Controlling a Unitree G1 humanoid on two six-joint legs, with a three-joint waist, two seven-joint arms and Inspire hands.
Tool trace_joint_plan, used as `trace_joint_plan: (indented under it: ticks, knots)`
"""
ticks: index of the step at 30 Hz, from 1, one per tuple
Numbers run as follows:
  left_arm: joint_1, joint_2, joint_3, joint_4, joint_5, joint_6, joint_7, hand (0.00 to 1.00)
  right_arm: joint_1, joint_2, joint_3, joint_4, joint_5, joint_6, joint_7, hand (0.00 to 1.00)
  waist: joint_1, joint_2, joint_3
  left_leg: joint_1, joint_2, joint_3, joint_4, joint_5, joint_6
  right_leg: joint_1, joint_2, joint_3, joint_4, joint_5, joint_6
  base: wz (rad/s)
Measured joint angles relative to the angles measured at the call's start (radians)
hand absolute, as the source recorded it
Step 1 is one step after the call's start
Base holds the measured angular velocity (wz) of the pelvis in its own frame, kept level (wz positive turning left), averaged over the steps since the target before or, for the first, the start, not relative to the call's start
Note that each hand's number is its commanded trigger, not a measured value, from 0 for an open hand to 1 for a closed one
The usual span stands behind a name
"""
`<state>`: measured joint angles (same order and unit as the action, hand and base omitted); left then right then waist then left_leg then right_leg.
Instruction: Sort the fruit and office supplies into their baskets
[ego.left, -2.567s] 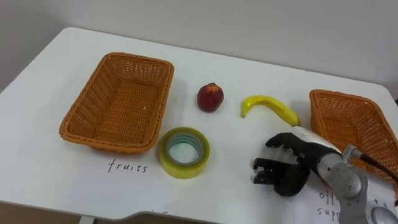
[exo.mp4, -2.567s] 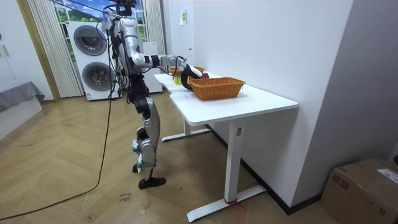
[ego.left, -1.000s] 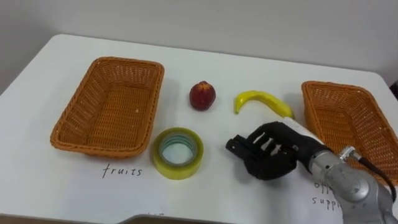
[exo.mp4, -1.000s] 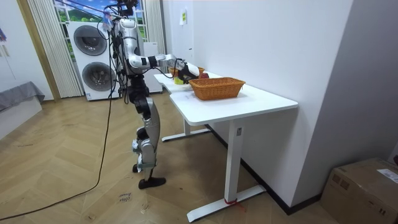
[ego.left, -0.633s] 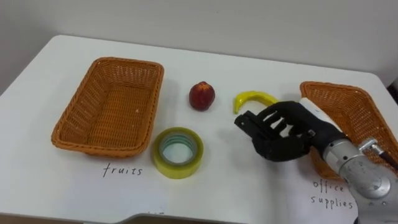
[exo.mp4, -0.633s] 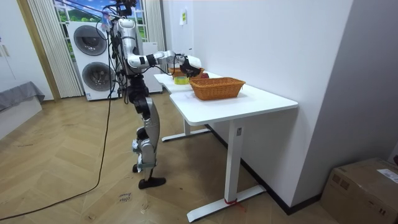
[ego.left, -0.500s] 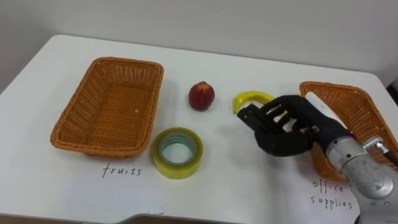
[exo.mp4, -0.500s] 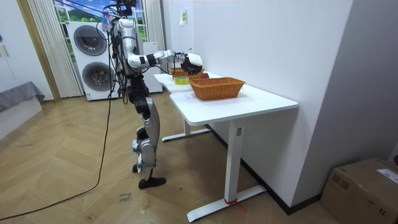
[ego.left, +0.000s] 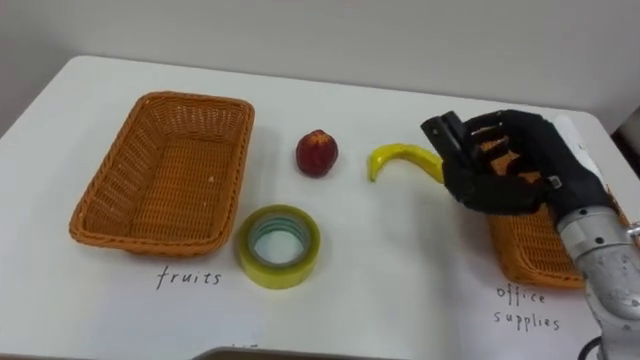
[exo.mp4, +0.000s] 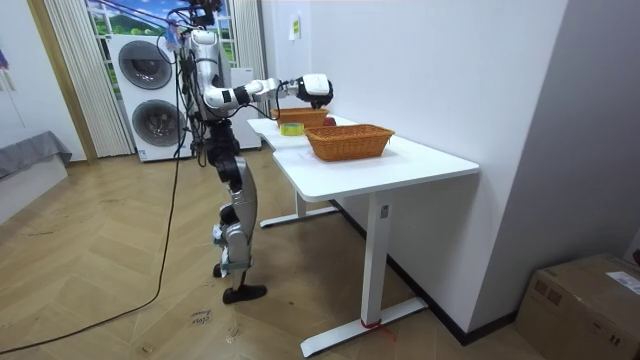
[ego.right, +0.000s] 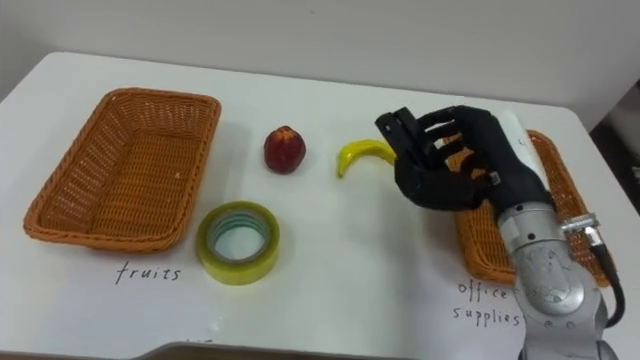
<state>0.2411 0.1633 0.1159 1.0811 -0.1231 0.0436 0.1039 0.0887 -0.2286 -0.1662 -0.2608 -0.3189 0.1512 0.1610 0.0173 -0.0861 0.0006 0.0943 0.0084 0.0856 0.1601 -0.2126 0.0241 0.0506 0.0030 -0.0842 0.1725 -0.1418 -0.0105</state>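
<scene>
On the white table (ego.left: 400, 270) a red peach (ego.left: 316, 153) and a yellow banana (ego.left: 393, 157) lie side by side at the middle back. A yellow tape roll (ego.left: 278, 246) lies flat nearer the front. A wicker basket (ego.left: 160, 175) stands empty at the left. A second wicker basket (ego.left: 530, 262) stands at the right, half hidden behind my right hand (ego.left: 500, 165). That black hand hangs raised above the table, over the banana's right end and the right basket's near corner, fingers curled nearly closed, holding nothing. In the room view the right hand (exo.mp4: 316, 87) is lifted over the table.
A handwritten label (ego.left: 188, 278) lies in front of the left basket and another (ego.left: 525, 308) in front of the right one. A wall runs along the table's far edge. I stand at the table's long front side, with washing machines (exo.mp4: 150, 85) behind me.
My right hand has risen from low beside the tape roll and travelled right and back, ending above the banana's end and the right basket. The fruit, tape and baskets lie as before.
</scene>
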Motion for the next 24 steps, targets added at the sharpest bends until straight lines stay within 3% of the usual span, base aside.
trace_joint_plan:
  ticks: [14,24]
  knots:
    - [0.013,-0.012,0.031,0.001,0.008,0.0,0.002,0.0,0.0,-0.004,-0.037,0.012,0.036,-0.007,-0.083,1.0,-0.018,-0.006,-0.0067,0.005,0.002,0.004,-0.011,0.0,0.0,-0.001,0.001,-0.009,0.001,0.0,0.0,0.0]
    - [0.03,-0.018,0.059,0.021,0.008,0.0,0.021,0.0,0.0,-0.004,-0.094,0.073,0.042,-0.009,-0.119,1.0,-0.019,-0.017,-0.0021,0.005,0.002,0.006,-0.009,0.0,0.0,0.001,0.0,-0.008,0.002,0.001,-0.001,0.0]
